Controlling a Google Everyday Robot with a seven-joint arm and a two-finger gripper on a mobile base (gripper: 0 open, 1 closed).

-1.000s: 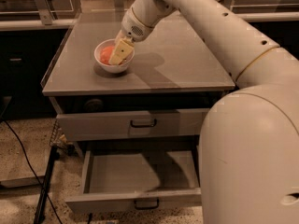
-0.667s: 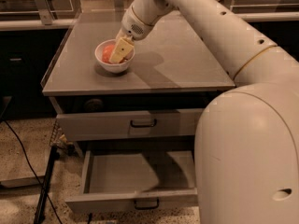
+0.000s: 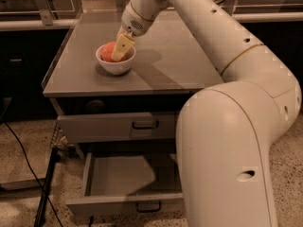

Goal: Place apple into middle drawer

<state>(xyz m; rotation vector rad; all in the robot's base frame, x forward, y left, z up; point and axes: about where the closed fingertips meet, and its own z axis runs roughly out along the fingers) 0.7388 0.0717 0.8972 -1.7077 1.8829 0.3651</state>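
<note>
The red-orange apple [image 3: 108, 52] lies in a white bowl [image 3: 115, 66] on the grey cabinet top [image 3: 170, 56], towards its left side. My gripper [image 3: 120, 54] reaches down from the right into the bowl and sits on the apple's right side, hiding part of it. The middle drawer [image 3: 123, 176] is pulled open low at the front of the cabinet. Its flat grey floor is bare, and its narrow front panel carries a dark bar handle [image 3: 148, 206].
A closed grey drawer with a taller front panel [image 3: 118, 126] sits above the open one. My arm's large white body [image 3: 227, 160] covers the cabinet's right front. Black cables [image 3: 45, 193] hang left of the drawers. The floor is speckled.
</note>
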